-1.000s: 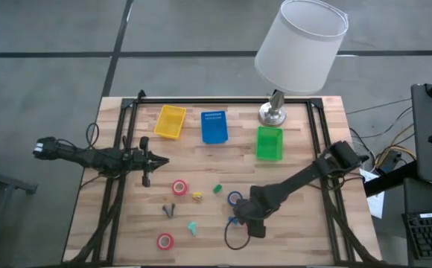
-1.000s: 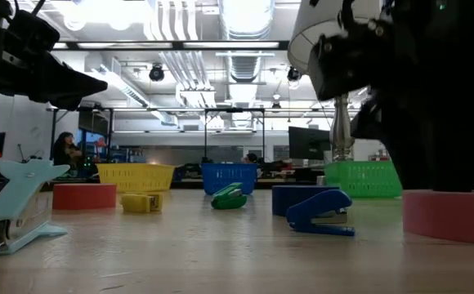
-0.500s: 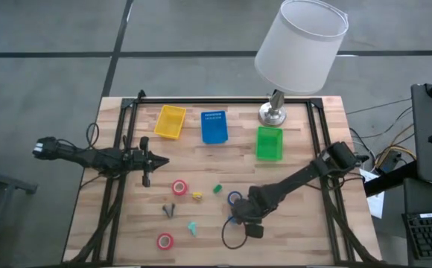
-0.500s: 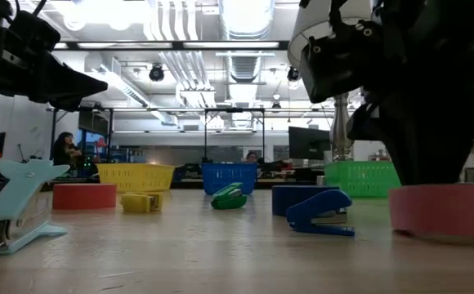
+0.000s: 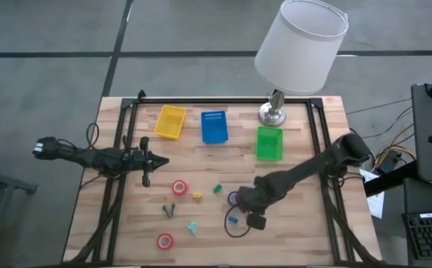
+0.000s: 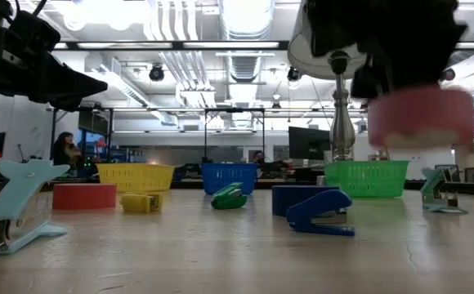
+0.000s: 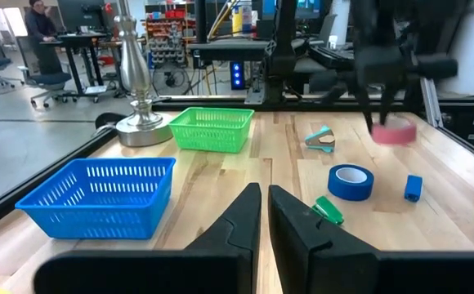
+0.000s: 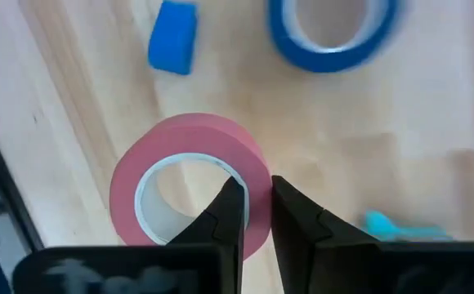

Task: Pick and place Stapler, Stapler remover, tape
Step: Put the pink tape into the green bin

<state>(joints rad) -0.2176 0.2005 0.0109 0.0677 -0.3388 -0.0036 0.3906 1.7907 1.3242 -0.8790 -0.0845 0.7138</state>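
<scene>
We see the right claw (image 8: pixel 253 214) clenched on a red tape roll (image 8: pixel 190 184), one finger inside the pale core and the other outside the ring wall. In the low view that roll (image 6: pixel 421 117) hangs clear of the desk (image 6: pixel 221 253), above the green basket (image 6: pixel 366 178). From above, the right claw (image 5: pixel 244 205) sits over the desk's front-middle area, with the blue tape roll (image 5: pixel 234 198) touching its left edge and a small blue stapler (image 5: pixel 233 220) just in front of it.

Farther left lie a green stapler (image 5: pixel 217 189), a yellow stapler (image 5: pixel 197 196), a second red tape roll (image 5: pixel 179 187), a dark staple remover (image 5: pixel 169 211), a teal staple remover (image 5: pixel 192 226), and a third red tape roll (image 5: pixel 164 240) near the front edge. Along the back stand a yellow basket (image 5: pixel 170 121), a blue basket (image 5: pixel 214 126), the green basket and a lamp (image 5: pixel 299 52).

The left claw (image 5: pixel 160 161) waits over the desk's left side, its fingers (image 7: pixel 241 216) pressed nearly together around nothing.
</scene>
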